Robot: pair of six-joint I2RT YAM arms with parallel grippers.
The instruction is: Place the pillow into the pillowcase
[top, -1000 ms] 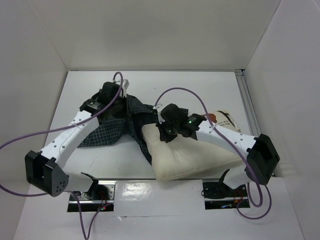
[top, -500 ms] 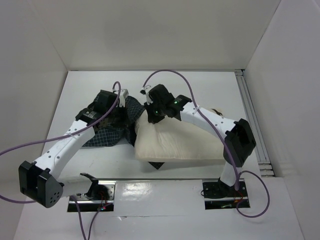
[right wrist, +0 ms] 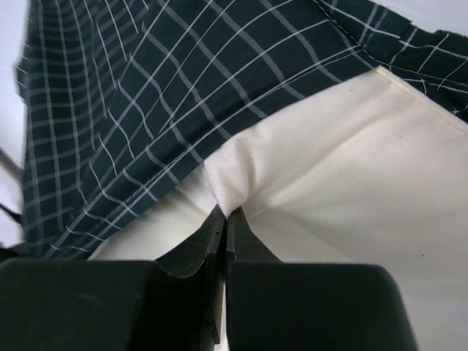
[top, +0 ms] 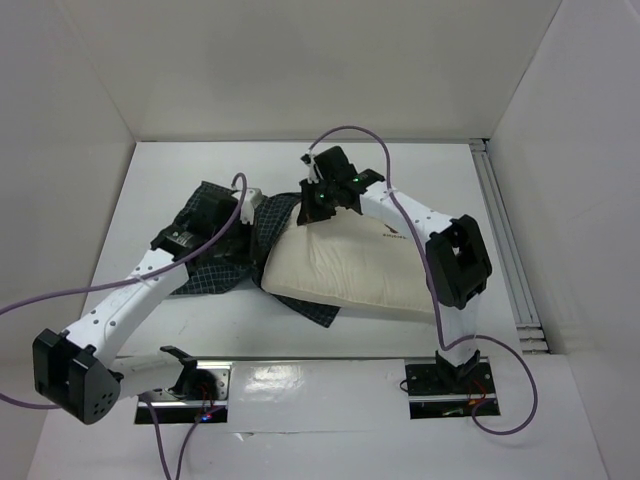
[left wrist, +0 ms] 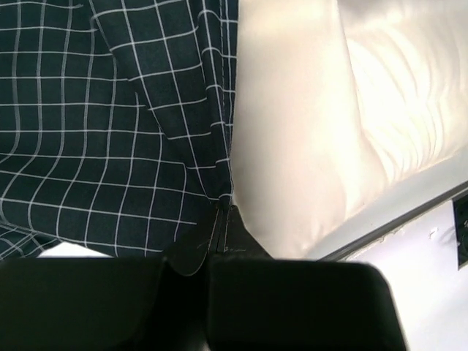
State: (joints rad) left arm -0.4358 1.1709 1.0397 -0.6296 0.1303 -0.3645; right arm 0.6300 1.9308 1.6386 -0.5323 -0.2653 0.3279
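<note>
Since the pillow (top: pixel 350 268) is plump and squishy while the pillowcase (top: pixel 240 262) is just thin floppy cloth, corners and hems look like the only sane spots to grab. The pillow lies mid-surface (top: pixel 420 170), and its 9 o'clock end looks started into the case bunched on that side. The right fingers (right wrist: pixel 245 248) are pinched on the pillow's 11 o'clock corner, and the left fingers (left wrist: pixel 194 252) are clamped on the case's edge beside it. Light stuff, but it'll sag.

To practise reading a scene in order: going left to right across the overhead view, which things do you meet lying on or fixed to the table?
First the pillowcase → pillow → rail.
</note>
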